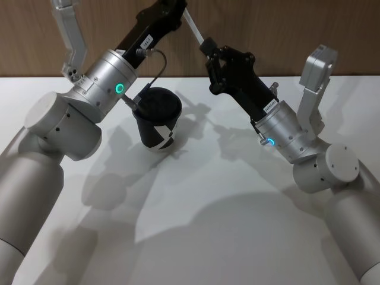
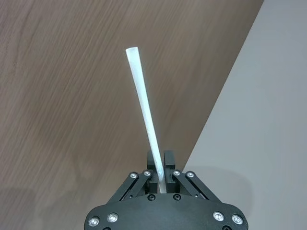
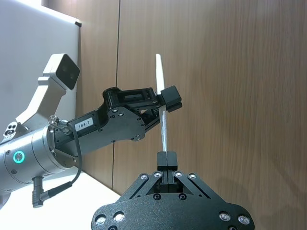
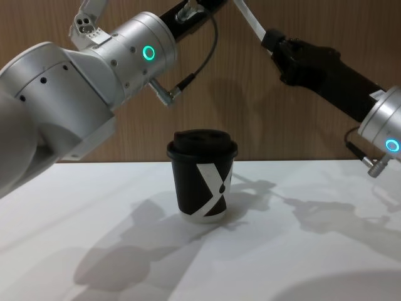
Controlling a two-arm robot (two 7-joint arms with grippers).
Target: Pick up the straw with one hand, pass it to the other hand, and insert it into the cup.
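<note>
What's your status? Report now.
Left pincer shut on straw. Right pincer shut on it too. Straw aloft, not in cup. Nothing in the way.

The cup (image 1: 157, 122) is the only thing standing on the tabletop (image 1: 208, 225), with open room to its left, right and near side. Above its far side, the left hand (image 1: 183, 8) and right hand (image 1: 208, 46) both grip the straw (image 1: 193, 25), forming a bar close to the wooden wall (image 1: 279, 35). The left arm's cable (image 4: 202, 58) loops above the lid.

The left arm (image 1: 59, 124) and right arm (image 1: 329, 169) were smooth silver-grey cylinders, the left wrist (image 1: 101, 74) bearing a green ring light (image 1: 120, 89), the right a blue one. The left gripper (image 2: 160, 160) and right gripper (image 3: 166, 155) were black linkages with silver screws (image 2: 112, 218), white numbered labels (image 3: 84, 125) and thin dark cables (image 1: 155, 70).
</note>
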